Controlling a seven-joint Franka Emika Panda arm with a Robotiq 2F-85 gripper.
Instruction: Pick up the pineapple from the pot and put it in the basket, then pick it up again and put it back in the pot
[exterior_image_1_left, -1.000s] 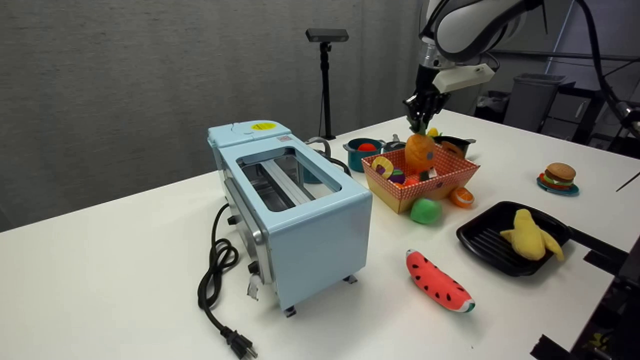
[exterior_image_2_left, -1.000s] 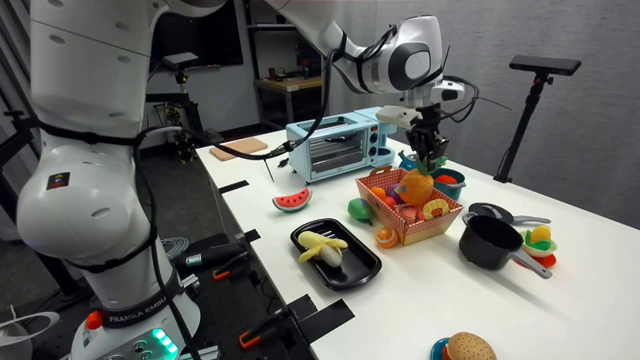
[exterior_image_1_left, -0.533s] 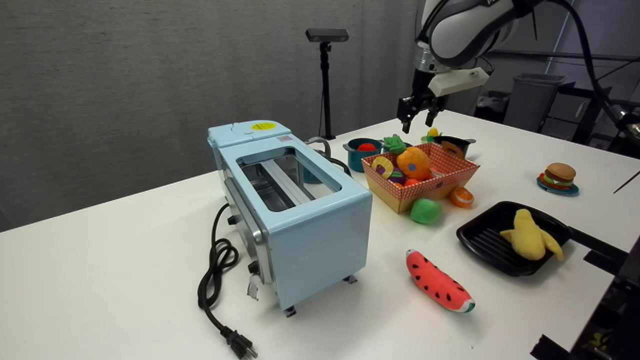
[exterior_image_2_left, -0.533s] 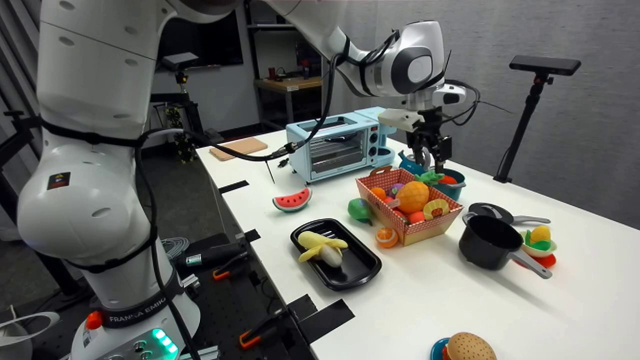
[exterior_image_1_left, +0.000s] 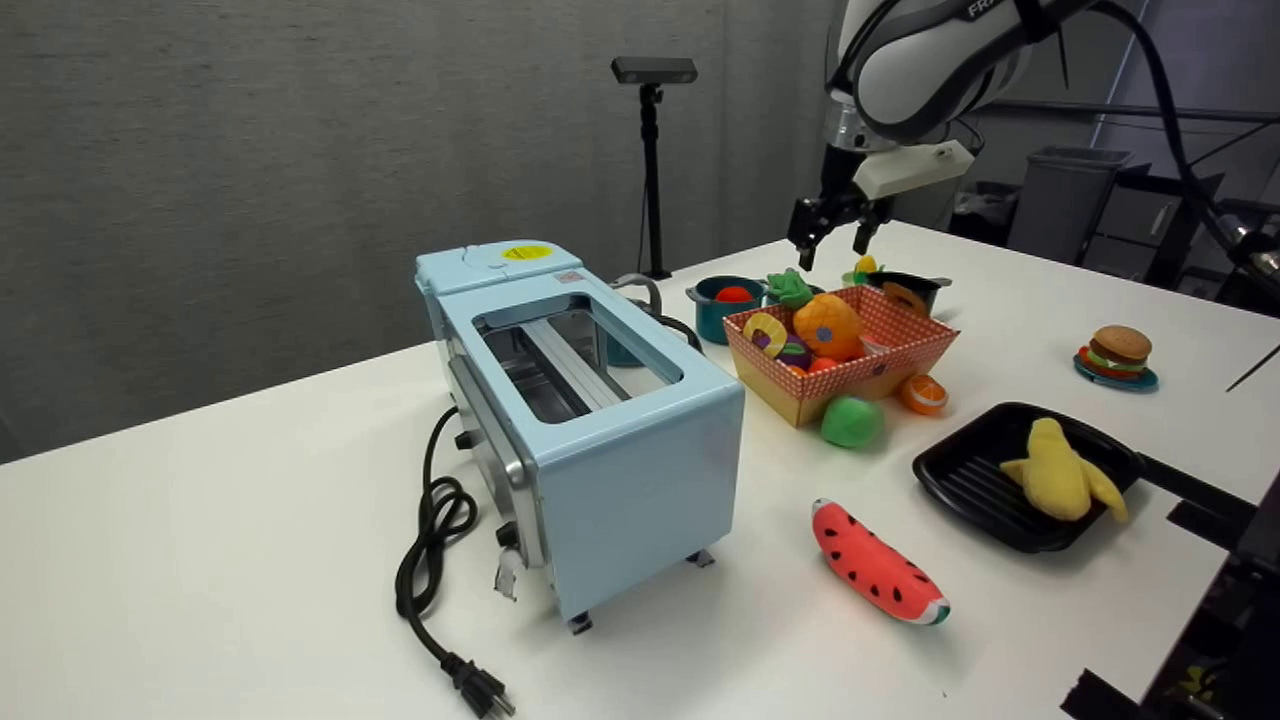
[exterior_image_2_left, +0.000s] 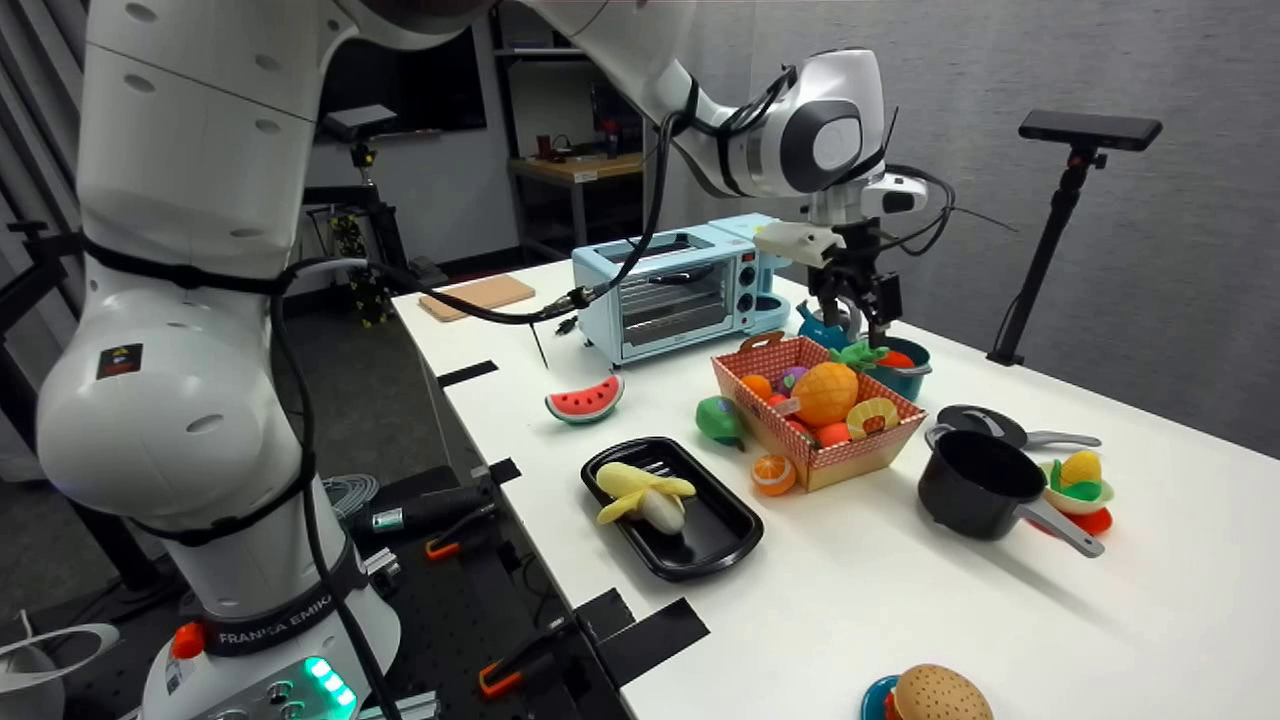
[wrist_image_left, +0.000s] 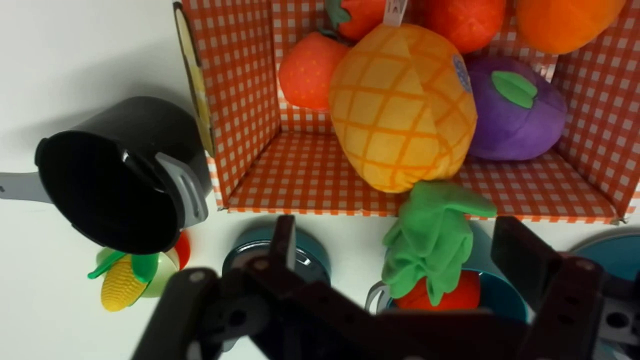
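The pineapple (exterior_image_1_left: 828, 325) lies in the red-checked basket (exterior_image_2_left: 850, 466), its yellow-orange body among other toy fruit. In the wrist view the pineapple (wrist_image_left: 400, 105) has its green crown (wrist_image_left: 430, 240) hanging over the basket's near wall, above a teal pot (wrist_image_left: 507, 295) with a red toy in it. A black pot (exterior_image_2_left: 980, 495) with a grey handle stands beside the basket. Which pot the task means, I cannot tell. My gripper (wrist_image_left: 398, 240) is open, its fingers wide apart on either side of the crown. Both exterior views put the gripper (exterior_image_1_left: 834, 256) just above the crown, holding nothing.
A blue toaster oven (exterior_image_1_left: 640, 480) stands near the basket. On the table are a black tray (exterior_image_2_left: 715, 535) with a banana, a watermelon slice (exterior_image_2_left: 585, 402), a green toy (exterior_image_1_left: 852, 422), an orange half (exterior_image_2_left: 772, 474), a lidded pan (exterior_image_2_left: 980, 425) and a burger (exterior_image_1_left: 1118, 350).
The gripper has opened and let go of the crown. The pineapple, which hung upright over the basket, has dropped into it and tipped, with the crown over the rim.
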